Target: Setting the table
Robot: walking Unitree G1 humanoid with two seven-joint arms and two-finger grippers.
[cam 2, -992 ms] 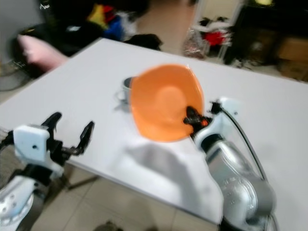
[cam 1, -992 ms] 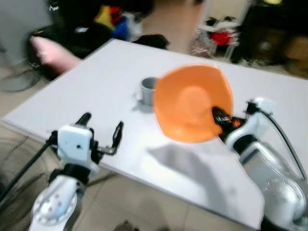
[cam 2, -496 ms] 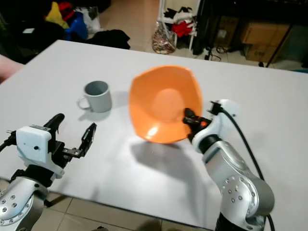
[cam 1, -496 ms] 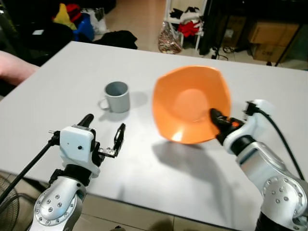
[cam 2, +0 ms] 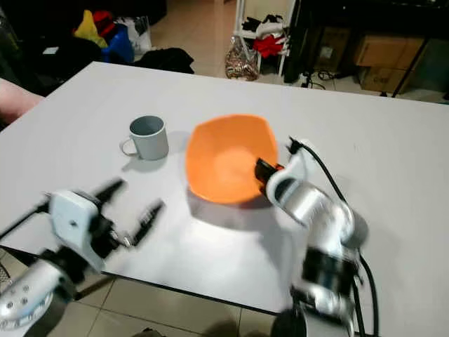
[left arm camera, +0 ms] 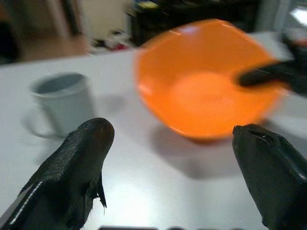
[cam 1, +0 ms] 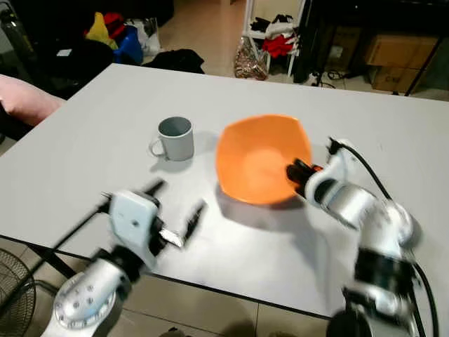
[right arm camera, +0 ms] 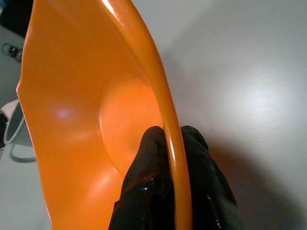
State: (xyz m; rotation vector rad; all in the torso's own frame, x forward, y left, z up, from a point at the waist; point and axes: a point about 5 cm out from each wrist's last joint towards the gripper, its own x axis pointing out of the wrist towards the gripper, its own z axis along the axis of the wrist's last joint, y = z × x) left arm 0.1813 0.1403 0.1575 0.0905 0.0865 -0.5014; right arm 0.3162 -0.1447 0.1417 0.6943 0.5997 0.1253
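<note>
Just one orange bowl, one grey mug, white table.

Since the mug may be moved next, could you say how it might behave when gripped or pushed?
The grey mug looks rigid and stands upright on a flat base, so it should slide rather than roll. Its smooth wall may slip; the side handle could turn it if nudged off-centre.

A lived-in home room, somewhat cluttered. Large white table over a tiled floor. Toward 12 o'clock, a white rack heaped with red and dark clothes, cardboard boxes at 1 o'clock. At 10 o'clock, bright yellow and blue items among dark bags.
</note>
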